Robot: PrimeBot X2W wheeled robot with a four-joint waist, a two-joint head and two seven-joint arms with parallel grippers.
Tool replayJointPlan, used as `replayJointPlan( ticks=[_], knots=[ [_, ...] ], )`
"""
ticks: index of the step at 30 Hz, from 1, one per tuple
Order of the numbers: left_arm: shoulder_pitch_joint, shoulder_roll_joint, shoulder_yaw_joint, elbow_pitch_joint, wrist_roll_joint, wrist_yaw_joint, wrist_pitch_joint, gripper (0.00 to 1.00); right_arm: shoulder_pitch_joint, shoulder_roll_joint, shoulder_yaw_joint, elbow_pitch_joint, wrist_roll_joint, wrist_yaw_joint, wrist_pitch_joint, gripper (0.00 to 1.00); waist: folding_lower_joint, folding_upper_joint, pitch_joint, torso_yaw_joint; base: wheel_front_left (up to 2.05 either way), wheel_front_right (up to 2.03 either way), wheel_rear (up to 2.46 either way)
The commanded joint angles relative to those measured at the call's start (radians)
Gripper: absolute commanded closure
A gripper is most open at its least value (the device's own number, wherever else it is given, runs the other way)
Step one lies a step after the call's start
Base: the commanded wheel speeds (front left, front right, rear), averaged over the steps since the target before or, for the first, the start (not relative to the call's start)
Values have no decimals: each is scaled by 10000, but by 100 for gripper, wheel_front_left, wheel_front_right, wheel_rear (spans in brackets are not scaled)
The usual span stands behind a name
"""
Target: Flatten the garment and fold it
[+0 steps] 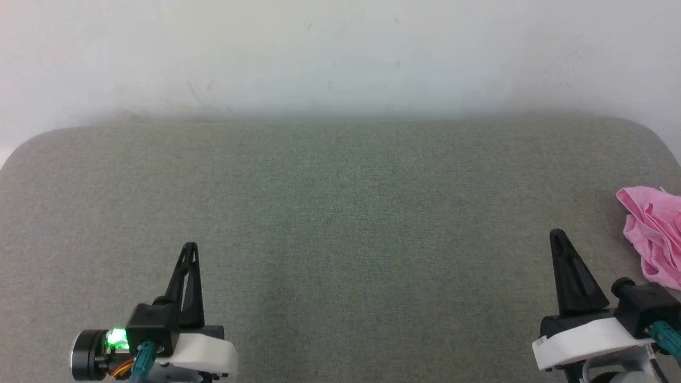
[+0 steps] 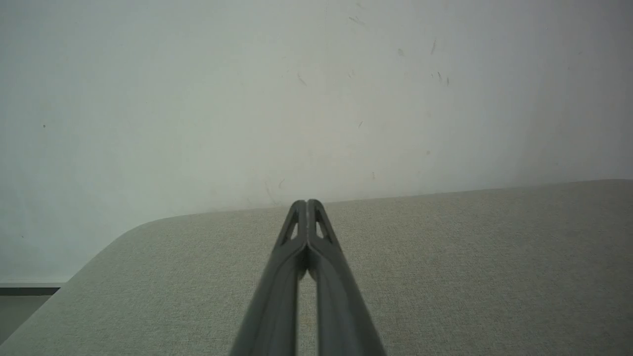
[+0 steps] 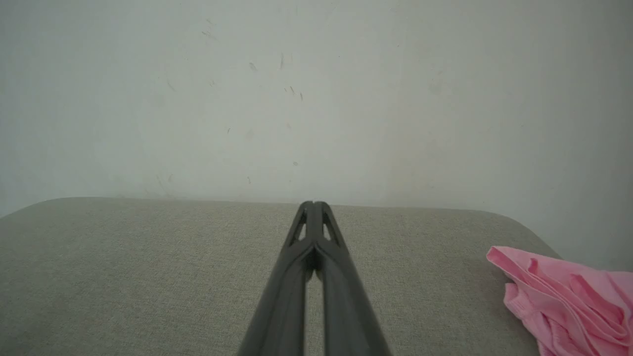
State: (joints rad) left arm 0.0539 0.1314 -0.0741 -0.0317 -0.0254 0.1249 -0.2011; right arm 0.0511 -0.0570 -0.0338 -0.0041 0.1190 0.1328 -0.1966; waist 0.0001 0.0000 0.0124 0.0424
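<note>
**A:** Where is the crumpled, light pink, thin-fabric garment [image 1: 652, 236] being shown?

**B:** It is being shown bunched in loose folds on the grey woven-cloth surface [image 1: 340, 213], close beside the long dark right fingers [image 1: 557, 234], to their right and slightly beyond their tips. Part of it is being cut off by the frame edge in the head view.

**A:** How are the fingers being held?

**B:** Both pairs are being held pressed together, with nothing pinched. The long dark left fingers [image 1: 190, 247] are being held well apart from the right fingers, on their left, over bare cloth.

**A:** What is being judged as the risk?

**B:** Nothing is flattened yet, so a first grasp is being called for. If the heap is being approached with the tips together, the fabric is likely being shoved further to the right of the right fingers, perhaps off the surface. If the heap is being gripped at its middle, several layers are probably being caught together, and a lump is being lifted, not an edge. The elastic waistband cannot be picked out among the folds.
</note>
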Motion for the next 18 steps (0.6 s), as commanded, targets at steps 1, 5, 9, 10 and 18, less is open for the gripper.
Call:
replayJointPlan(
  ticks=[1, 5, 9, 10, 18],
  knots=[
    [-120, -41, 43, 36, 58, -43, 70, 100, -81, 18, -6, 3, -129, -5, 24, 100, 0, 0, 0, -2, 0, 0, 0],
    [-138, -73, 72, 47, 66, -94, 152, 100, -99, 20, 9, 4, -174, -6, 106, 100, 0, 0, -6, -20, 0, 0, 0],
    [-156, -106, 102, 59, 75, -144, 233, 100, -117, 22, 23, 6, -218, -6, 188, 100, 0, 0, -11, -37, 0, 0, 0],
    [-160, -114, 109, 62, 77, -157, 254, 100, -122, 23, 27, 6, -229, -7, 208, 100, 0, 0, -12, -42, 0, 0, 0],
    [-195, -179, 168, 86, 93, -259, 417, 100, -158, 27, 56, 10, -319, -8, 372, 100, 0, 0, -23, -77, 0, 0, 0]
  ],
)
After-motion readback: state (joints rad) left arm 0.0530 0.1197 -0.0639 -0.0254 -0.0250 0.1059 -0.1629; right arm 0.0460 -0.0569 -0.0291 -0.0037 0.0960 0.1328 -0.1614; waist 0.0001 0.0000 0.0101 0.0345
